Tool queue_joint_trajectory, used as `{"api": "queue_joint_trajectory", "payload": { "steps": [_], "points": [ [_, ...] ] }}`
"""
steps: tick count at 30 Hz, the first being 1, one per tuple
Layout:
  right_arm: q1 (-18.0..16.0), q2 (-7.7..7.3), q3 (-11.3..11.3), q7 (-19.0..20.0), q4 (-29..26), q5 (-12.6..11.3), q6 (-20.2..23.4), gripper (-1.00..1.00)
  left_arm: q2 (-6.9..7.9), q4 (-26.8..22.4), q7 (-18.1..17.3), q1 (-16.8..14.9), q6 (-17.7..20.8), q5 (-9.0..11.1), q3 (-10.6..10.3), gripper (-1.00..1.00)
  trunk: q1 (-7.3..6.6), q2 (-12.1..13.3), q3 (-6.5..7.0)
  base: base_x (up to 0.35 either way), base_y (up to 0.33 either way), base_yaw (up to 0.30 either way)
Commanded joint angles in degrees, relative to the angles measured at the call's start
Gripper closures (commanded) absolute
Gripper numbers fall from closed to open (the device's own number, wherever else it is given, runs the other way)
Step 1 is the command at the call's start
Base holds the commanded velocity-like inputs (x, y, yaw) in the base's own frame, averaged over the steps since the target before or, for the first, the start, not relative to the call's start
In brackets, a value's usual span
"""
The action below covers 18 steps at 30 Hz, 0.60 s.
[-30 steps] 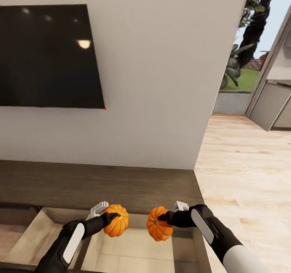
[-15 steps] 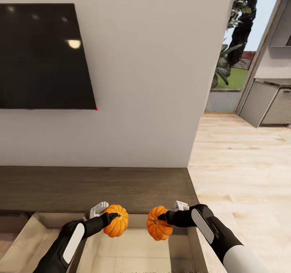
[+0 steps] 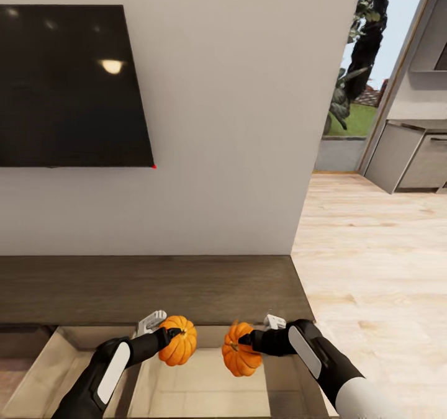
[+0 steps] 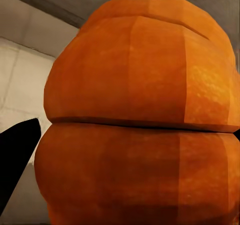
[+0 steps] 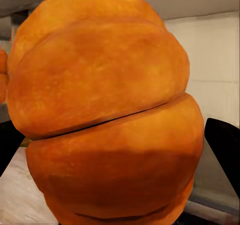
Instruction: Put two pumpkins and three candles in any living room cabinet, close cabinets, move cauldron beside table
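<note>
The robot is standing in front of the cabinet (image 3: 155,288), the long low dark-brown unit under the television (image 3: 71,87) on the wall. Each arm is carrying one pumpkin. The left claw (image 3: 172,332) is clamped on the left pumpkin (image 3: 177,340), and the right claw (image 3: 243,339) is clamped on the right pumpkin (image 3: 239,357). Both are hanging in the air, just above the open drawers with pale wood inside (image 3: 205,391), and they are near each other but not touching.

In my judgement they are being held there because the drawers are already pulled out, so each pumpkin can go down straight into a compartment. The right pumpkin is sitting a little lower than the left one, and it is tilting, with its stem turned toward the claw.

In the left wrist view the orange ribs of the pumpkin (image 4: 140,115) are taking almost the whole picture, with one dark finger (image 4: 15,157) at the edge. The right wrist view is similar (image 5: 105,110), with pale drawer wood behind.

The bottom of the head view is cutting off the drawer fronts, so I cannot tell how far they are open. What is lying deeper in the drawers is also hard to make out.
</note>
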Motion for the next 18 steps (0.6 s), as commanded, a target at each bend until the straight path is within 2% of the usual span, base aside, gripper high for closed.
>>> {"api": "queue_joint_trajectory", "payload": {
  "steps": [1,5,7,10,15,18],
  "points": [
    [-0.39,0.32,-0.06,-0.03,1.22,-0.05,-0.65,1.00,-0.10,0.25,0.40,-0.09,0.05,0.23,0.04,1.00,0.22,-0.42,-0.17,-0.002,0.008,-0.001],
    [-2.09,1.26,0.07,0.13,6.35,0.07,-2.70,1.00,-0.51,3.36,2.27,-1.47,-0.05,0.45,0.04,1.00,1.10,-2.03,-0.89,-0.001,0.004,-0.001],
    [-2.66,1.49,0.12,0.35,8.45,0.12,-3.83,1.00,-0.70,8.85,2.92,-3.81,-0.49,0.59,-0.06,1.00,1.54,-2.83,-1.25,0.000,0.001,0.000],
    [-2.92,1.59,0.14,0.43,9.51,0.10,-7.25,1.00,-1.46,15.28,3.21,-6.67,-2.42,0.42,-0.15,1.00,2.20,-4.03,-1.79,0.000,0.000,0.000],
    [-3.02,1.69,0.15,0.47,11.16,0.08,-10.04,1.00,-2.40,21.33,3.37,-9.54,-5.13,0.25,-0.20,1.00,3.30,-6.04,-2.69,0.000,0.000,0.000],
    [-3.11,1.71,0.15,0.23,11.80,0.08,-10.52,1.00,-2.48,23.02,3.43,-10.60,-5.53,0.19,-0.21,1.00,3.96,-7.24,-3.23,0.000,0.000,0.000]
  ]
}}
